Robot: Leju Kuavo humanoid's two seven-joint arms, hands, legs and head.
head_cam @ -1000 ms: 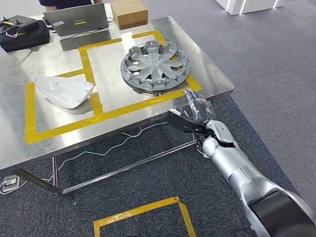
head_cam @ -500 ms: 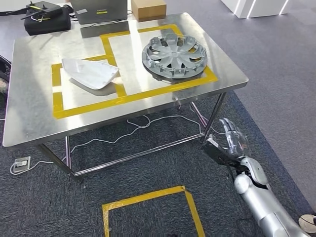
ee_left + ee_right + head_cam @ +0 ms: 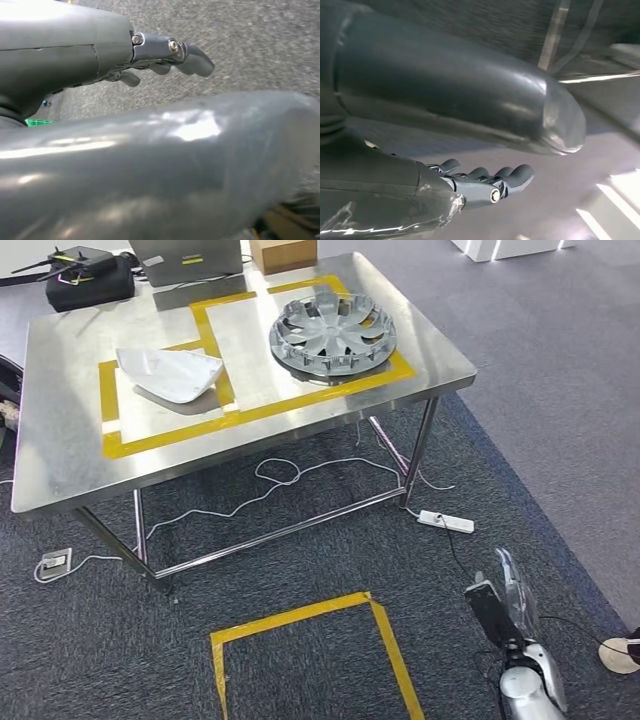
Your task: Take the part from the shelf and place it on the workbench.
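Hubcap on the counter, right hand low and holding nothing

The silver hubcap (image 3: 333,332) lies flat on the steel counter (image 3: 60,455), far right inside the yellow tape, well apart from a white panel (image 3: 170,373) to its left. The right hand (image 3: 504,603) hangs near the floor, fingers (image 3: 508,176) apart and holding nothing; the left hand (image 3: 166,55) likewise.

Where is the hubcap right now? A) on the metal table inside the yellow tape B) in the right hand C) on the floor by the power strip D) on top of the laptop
A: the hubcap lies flat on the metal table within the yellow tape outline, while the right hand hangs low over the carpet, holding nothing.
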